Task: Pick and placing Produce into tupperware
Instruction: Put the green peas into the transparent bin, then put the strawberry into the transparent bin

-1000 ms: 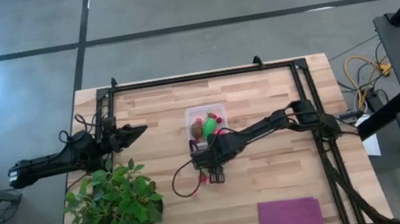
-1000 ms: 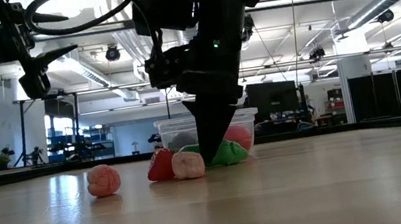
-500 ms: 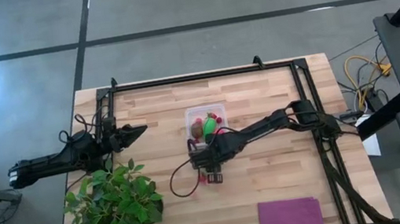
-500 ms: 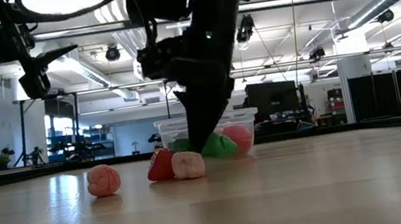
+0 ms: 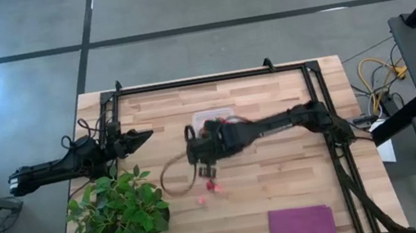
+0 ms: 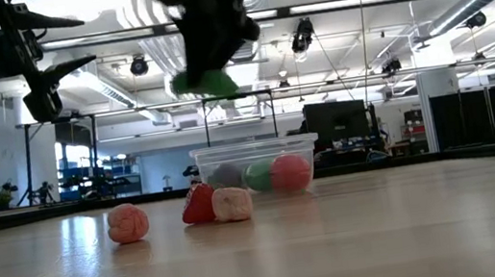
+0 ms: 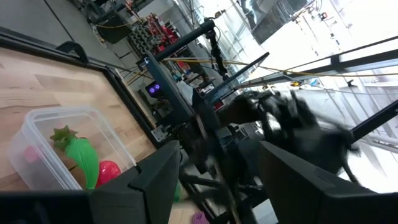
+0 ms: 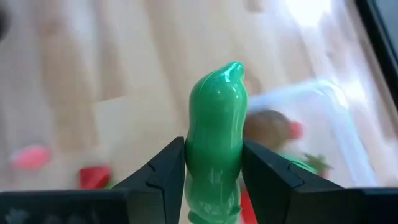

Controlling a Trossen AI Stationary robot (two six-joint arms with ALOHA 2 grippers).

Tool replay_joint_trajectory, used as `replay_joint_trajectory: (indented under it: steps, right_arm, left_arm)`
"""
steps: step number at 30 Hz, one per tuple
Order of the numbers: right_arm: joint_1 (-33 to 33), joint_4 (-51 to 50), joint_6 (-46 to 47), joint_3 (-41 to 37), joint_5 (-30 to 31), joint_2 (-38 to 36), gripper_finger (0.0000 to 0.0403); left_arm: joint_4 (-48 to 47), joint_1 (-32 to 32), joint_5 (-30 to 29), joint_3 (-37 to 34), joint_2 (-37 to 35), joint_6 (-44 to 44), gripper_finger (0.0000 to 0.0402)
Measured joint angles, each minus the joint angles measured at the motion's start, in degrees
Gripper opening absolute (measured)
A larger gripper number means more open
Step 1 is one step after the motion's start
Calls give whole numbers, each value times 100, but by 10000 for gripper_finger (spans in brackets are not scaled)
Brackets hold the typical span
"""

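Observation:
My right gripper (image 8: 214,149) is shut on a green oblong toy piece (image 8: 215,118) and shows high above the table in the low view (image 6: 204,72). In the high view it hangs just near and left of the clear tupperware (image 5: 213,119). The tupperware (image 6: 256,164) rests on its base on the table and holds a brown ball (image 6: 225,175), another green piece (image 6: 258,176) and a pink-red piece (image 6: 288,172). A pink ball (image 6: 127,222), a red strawberry (image 6: 198,204) and a pale pink piece (image 6: 232,204) lie on the table. My left gripper (image 7: 219,149) waits open over the table's left part (image 5: 135,138). My right gripper pinches the green piece by its lower half (image 8: 213,163) between the two fingers (image 8: 166,169). The piece lies along the fingers, and its rounded free end (image 8: 227,73) sticks out past the fingertips. It is lifted clear of the table, well above the tupperware's rim.
A leafy green plant (image 5: 119,212) stands at the table's near left corner. A flat purple mat (image 5: 301,226) lies near the near right edge. A black frame (image 5: 210,78) runs along the far edge and sides. A cable loops under the right arm (image 5: 169,176).
My right gripper has risen from the table top with the green piece and has moved toward the table's left and far side. The green piece, which lay beside the strawberry and the pale pink piece, now hangs clear, high above the table. The other pieces stayed put.

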Motion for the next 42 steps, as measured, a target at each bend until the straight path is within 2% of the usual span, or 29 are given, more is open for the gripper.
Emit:
replay_joint_trajectory:
  steps: [5,9,11,16,23,28,34,36,38,42]
  right_arm:
    - [-834,-383,466,-118,-420,3,136]
    - [-1424,-203,254,-351,-1566,18,136]
    - [-1602,-272,66,-489,-1762,40,136]
    - [-1739,-292,-596,-726,-1411,57,152]
    - [-1720,-2,-751,-631,-1171,56,212]
    - [-1470,-157,-878,-459,-1318,12,239]
    - [-474,-150,-1611,-197,-1407,-42,242]
    - [-91,-128,-1775,-203,-1234,-42,240]
    - [233,-112,-1717,-245,-1025,-33,237]
    - [605,-20,-1022,-267,-970,55,235]
  left_arm:
    - [0,0,-1,0,0,0,201]
    - [0,0,-2,0,0,0,201]
    - [-1,2,-2,0,0,0,201]
    - [0,2,-1,0,0,0,201]
    - [0,2,-2,0,0,0,201]
    - [0,2,-1,0,0,0,201]
    - [0,2,-2,0,0,0,201]
    - [0,0,0,0,0,0,201]
    - [-1,1,-2,0,0,0,201]
    - [0,0,-2,0,0,0,201]
